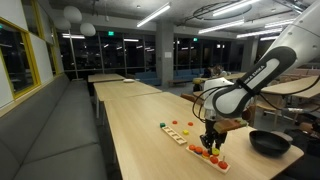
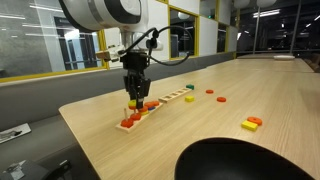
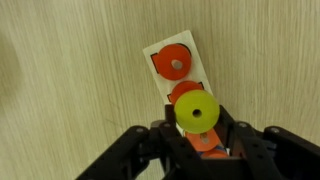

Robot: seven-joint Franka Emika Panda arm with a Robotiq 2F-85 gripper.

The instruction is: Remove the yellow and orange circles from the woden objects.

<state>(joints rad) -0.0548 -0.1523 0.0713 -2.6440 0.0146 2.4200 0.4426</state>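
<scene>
Gripper (image 3: 198,128): you are holding it low over the near wooden strip (image 3: 190,47), jaws drawn in narrow, with the yellow ring (image 3: 197,112) sitting right between the fingers (image 3: 232,140). In the wrist view both pads are reading as pressed against the ring's rim, so I am logging it as gripped. Whether the ring is clear of the strip yet, none of the views is showing.

Key relation: the ring is lying dead centre in the claw, not off to either side. The strip's long axis is running away from the claw toward the top of the wrist view, leaning slightly left. The jaws are closing across that axis, so the fingers are bracketing the ring alone and not touching the red circle (image 3: 173,62) farther along. A second red one is sitting just beside the ring.

In both exterior views the arm is pointing the claw straight down at this strip. The second wooden strip (image 2: 172,97) is lying beyond it, apart. A few loose coloured pieces (image 2: 250,123) are resting on the table (image 2: 230,75), and the black bowl (image 1: 268,143) is well apart.

Judgement: the coming move is calling for a straight vertical pull with no sideways drag along the strip. One risk to watch for — the light strip may be riding up with the ring.
</scene>
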